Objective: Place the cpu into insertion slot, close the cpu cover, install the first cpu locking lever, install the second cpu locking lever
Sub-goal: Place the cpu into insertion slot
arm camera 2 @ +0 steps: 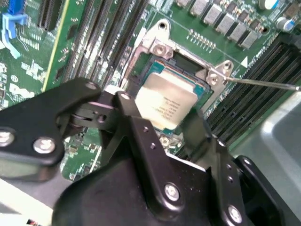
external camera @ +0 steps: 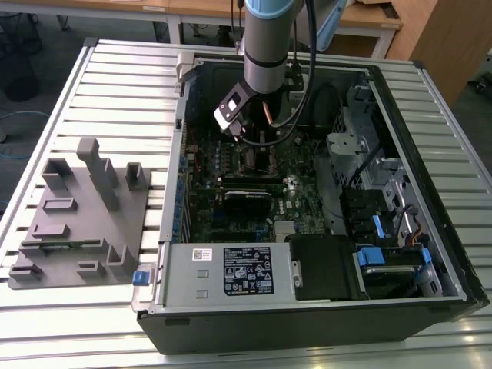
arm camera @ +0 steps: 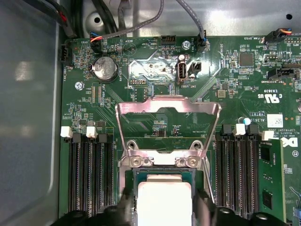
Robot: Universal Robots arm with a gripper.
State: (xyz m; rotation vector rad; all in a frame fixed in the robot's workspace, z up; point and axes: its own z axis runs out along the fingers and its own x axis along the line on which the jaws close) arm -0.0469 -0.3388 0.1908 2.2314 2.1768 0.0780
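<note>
The cpu [arm camera 2: 167, 103] [arm camera: 163, 202], a pale silver square chip, lies level within the insertion slot [arm camera 2: 155, 69] [arm camera: 162, 175]. I cannot tell whether it is fully seated. My gripper [arm camera 2: 161, 113] [arm camera: 163, 211] [external camera: 257, 142] is shut on the cpu, one black finger against each of two opposite edges. The cpu cover [arm camera: 168, 106], a thin silver frame with a large window, is swung open on its hinge and stands clear of the socket. A thin metal locking lever [arm camera 2: 263, 84] sticks out to the side of the socket, unlatched.
The motherboard sits in an open computer case [external camera: 430, 254] on a slatted table. Black memory slots [arm camera: 89, 174] [arm camera: 242, 169] flank the socket. A grey labelled power supply box [external camera: 231, 269] is at the case front. A grey fixture tray [external camera: 77, 215] lies at the exterior view's left.
</note>
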